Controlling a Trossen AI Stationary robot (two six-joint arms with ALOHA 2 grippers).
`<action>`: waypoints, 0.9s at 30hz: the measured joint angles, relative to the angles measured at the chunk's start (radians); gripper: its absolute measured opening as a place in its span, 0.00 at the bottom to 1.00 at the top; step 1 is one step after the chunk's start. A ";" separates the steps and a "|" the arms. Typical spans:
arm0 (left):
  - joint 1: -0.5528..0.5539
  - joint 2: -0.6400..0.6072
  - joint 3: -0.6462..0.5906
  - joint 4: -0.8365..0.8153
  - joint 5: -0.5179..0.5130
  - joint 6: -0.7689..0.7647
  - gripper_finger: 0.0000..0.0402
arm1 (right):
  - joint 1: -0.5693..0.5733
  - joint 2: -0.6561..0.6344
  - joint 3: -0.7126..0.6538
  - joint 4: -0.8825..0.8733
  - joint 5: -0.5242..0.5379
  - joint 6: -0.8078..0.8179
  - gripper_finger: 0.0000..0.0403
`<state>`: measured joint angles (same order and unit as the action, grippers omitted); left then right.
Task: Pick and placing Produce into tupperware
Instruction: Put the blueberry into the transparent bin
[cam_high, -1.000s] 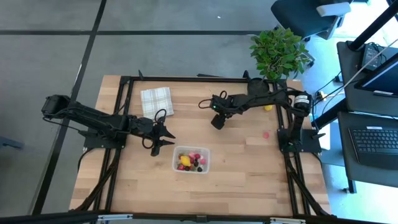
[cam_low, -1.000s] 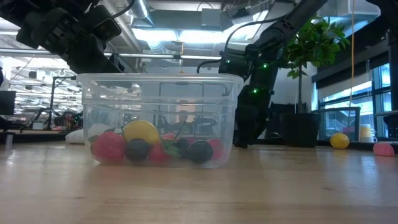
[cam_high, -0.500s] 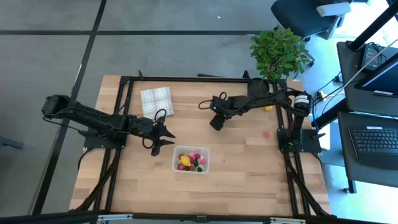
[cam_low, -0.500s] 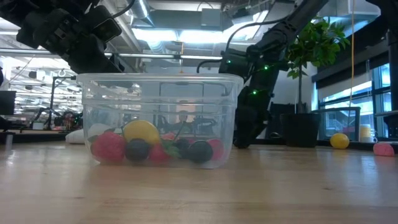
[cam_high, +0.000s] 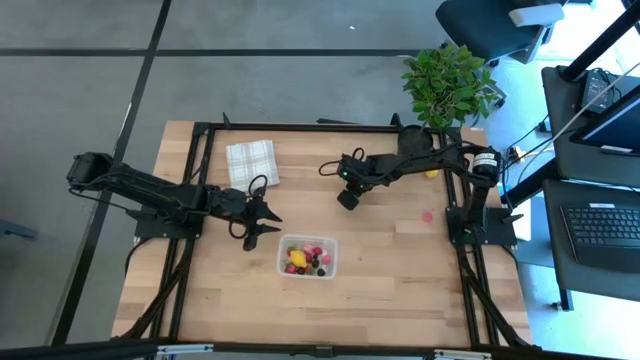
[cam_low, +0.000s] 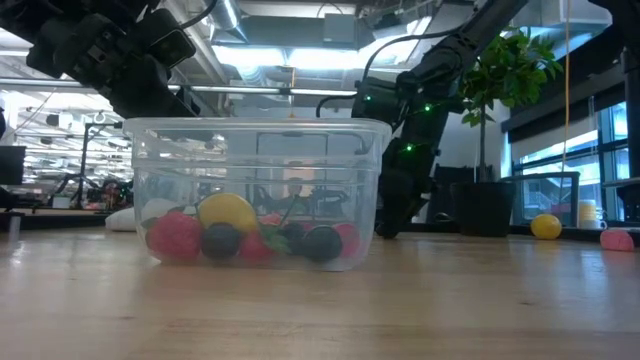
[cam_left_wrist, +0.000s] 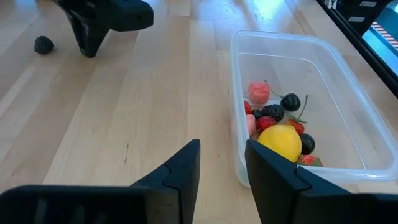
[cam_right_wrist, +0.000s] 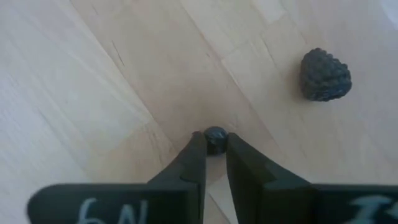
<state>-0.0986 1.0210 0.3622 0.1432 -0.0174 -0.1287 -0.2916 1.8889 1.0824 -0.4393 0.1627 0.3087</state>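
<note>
The clear tupperware (cam_high: 307, 257) stands at the table's middle near side. Inside it lie red, pink and dark berries and a yellow lemon-like piece (cam_left_wrist: 280, 142). My right gripper (cam_high: 347, 200) points down at the table beyond the tub, shut on a small dark berry (cam_right_wrist: 216, 138). A blackberry (cam_right_wrist: 325, 74) lies on the wood close by. My left gripper (cam_left_wrist: 222, 163) hovers just left of the tub, open, with nothing between its fingers. My right gripper pinches the small dark berry's two sides (cam_right_wrist: 216, 140) between its two fingertips. The fingers come from above, pointing down at the table. Whether the berry rests on the wood or is lifted clear, I cannot tell.
A yellow lemon-like piece (cam_high: 431, 173) and a pink piece (cam_high: 427, 215) lie near the right arm's base. A white-green checked cloth (cam_high: 252, 163) lies at the far left, and a potted plant (cam_high: 448, 85) stands at the far right corner. Bare wood lies right of the tub.
In the low view the lower end of my right gripper has narrowed a little. Its fingers have drawn together just above the table. The tub and its fruit have stayed in place.
</note>
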 joint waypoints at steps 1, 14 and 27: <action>0.000 0.000 0.000 0.000 0.000 0.000 0.30 | 0.000 0.000 0.000 0.000 0.000 0.000 0.13; 0.000 0.000 0.000 0.000 0.000 0.000 0.30 | 0.136 -0.032 0.171 -0.098 -0.027 -0.007 0.12; 0.000 0.000 0.000 0.000 0.000 0.001 0.30 | 0.473 -0.026 0.357 -0.028 -0.032 -0.031 0.13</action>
<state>-0.0986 1.0210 0.3622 0.1432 -0.0176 -0.1280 0.1817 1.8629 1.4391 -0.4671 0.1310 0.2775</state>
